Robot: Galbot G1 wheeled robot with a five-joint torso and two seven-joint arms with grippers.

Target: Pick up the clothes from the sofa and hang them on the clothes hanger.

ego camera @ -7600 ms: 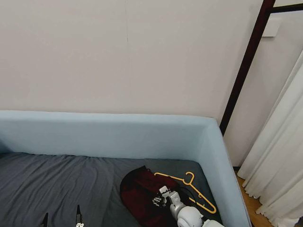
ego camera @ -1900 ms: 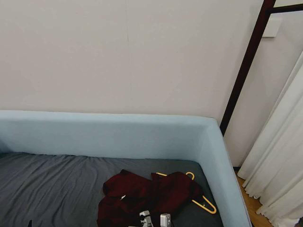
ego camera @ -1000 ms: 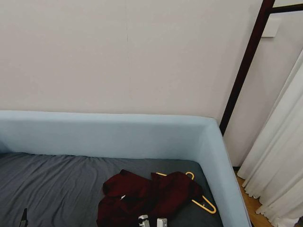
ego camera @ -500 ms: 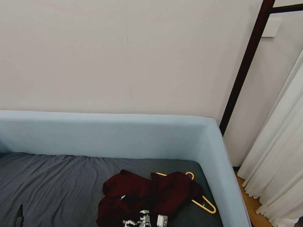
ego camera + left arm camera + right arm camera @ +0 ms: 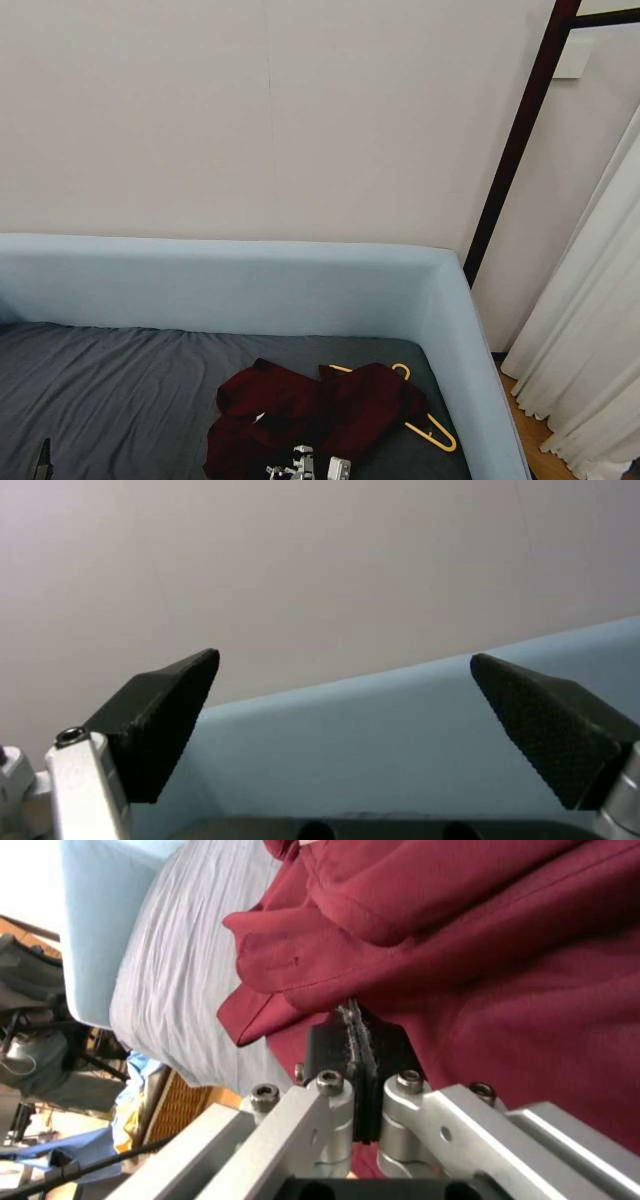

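Plain white wall (image 5: pixel 300 120) behind a light-blue sofa (image 5: pixel 250 285) with a grey seat cushion (image 5: pixel 120 390); dark rack post (image 5: pixel 515 150) and white curtain (image 5: pixel 590 350) on the right. The dark red garment (image 5: pixel 300 415) lies on the seat near the right armrest, draped over most of the yellow hanger (image 5: pixel 430 432); the hook and one shoulder end stick out. 7.6 s ago it was a tight lump partly over the mostly exposed hanger, now it is spread out toward the left. No visible change in the garment over the last half second. Right gripper (image 5: pixel 312 468) sits at the garment's near edge, low in the head view. In the right wrist view its jaws are pressed together on the red fabric (image 5: pixel 480 952), with what looks like a thin fold caught between them, hard to confirm. Left gripper (image 5: pixel 345 705) is parked over the left side of the seat, jaws wide apart with nothing between them, facing the sofa back.
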